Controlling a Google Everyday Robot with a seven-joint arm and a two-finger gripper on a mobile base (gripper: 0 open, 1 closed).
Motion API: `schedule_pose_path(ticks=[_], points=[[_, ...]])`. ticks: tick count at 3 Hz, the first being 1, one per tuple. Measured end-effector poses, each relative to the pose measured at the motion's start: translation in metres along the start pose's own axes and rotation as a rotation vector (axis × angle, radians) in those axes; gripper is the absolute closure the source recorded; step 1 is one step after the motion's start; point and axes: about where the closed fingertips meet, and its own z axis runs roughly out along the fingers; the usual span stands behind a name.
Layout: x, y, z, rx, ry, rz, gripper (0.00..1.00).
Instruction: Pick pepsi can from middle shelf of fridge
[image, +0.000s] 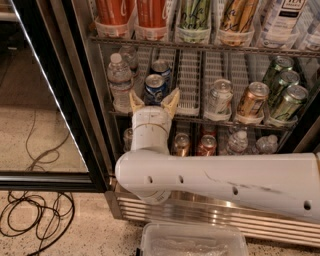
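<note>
The fridge (75, 95) stands open, its glass door swung out to the left. On the middle shelf (190, 85) a blue pepsi can (154, 87) with a silver top stands at the front of its lane, with a second blue can (161, 68) behind it. My gripper (154, 103) is right in front of the front pepsi can. Its two tan fingertips are spread apart, one on each side of the can's lower part, and hold nothing. My white arm hides the can's base.
A clear water bottle (120, 82) stands just left of the pepsi can. A plain silver can (220, 97), a copper-gold can (252, 101) and green cans (289, 100) stand to the right. Tall cans fill the rack above. Cables (35, 215) lie on the floor.
</note>
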Motion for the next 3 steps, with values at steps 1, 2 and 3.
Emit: schedule_pose_path(ticks=[1,2,3], points=[[0.0018,0.0007,0.0011,0.0,0.005,0.003,0.24],[0.0055,-0.0012,0.0038,0.015,0.022,0.01,0.3],[0.0089,-0.003,0.0059,0.027,0.037,0.017,0.3]])
